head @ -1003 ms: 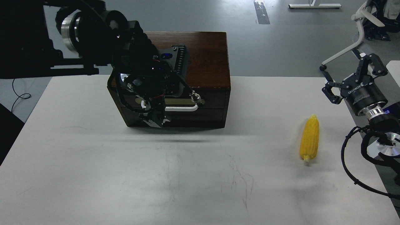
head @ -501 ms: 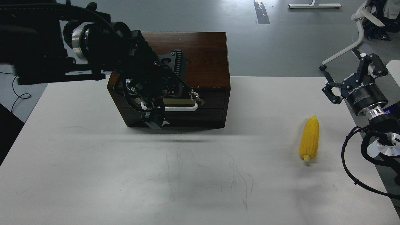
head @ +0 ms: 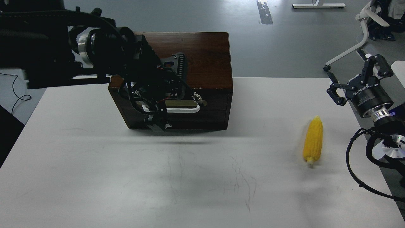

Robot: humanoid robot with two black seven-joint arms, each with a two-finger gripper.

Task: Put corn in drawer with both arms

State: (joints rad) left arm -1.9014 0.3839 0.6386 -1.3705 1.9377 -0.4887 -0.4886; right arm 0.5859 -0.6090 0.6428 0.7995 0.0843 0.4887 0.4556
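Corn (head: 313, 140) lies on the white table (head: 95, 177) at the right side, tapered end pointing away, pale stub toward the near edge, well apart from the wooden box (head: 196, 63) and untouched by either arm.

Drawer (head: 208, 103) appears shut, its front flush with the box face; the white bar handle (head: 185, 110) on its brass plate is partly covered by the left gripper (head: 155, 122). That gripper hangs in front of the handle's left end, fingers pointing down over the lower panel. It is seen dark and tangled with cabling, so whether the fingers are parted or closed on the bar cannot be determined.

Right gripper (head: 352, 77) is held above the table's right edge, beyond the corn and not touching it, fingers spread wide and holding nothing. Judgement: it is parked there to leave the cob within short reach while the left arm deals with the drawer first.

Assessment: the task is at its opening step. Drawer must be pulled out before the corn can go in. Risk noted: the light-looking box may slide forward with a pull instead of the drawer opening.
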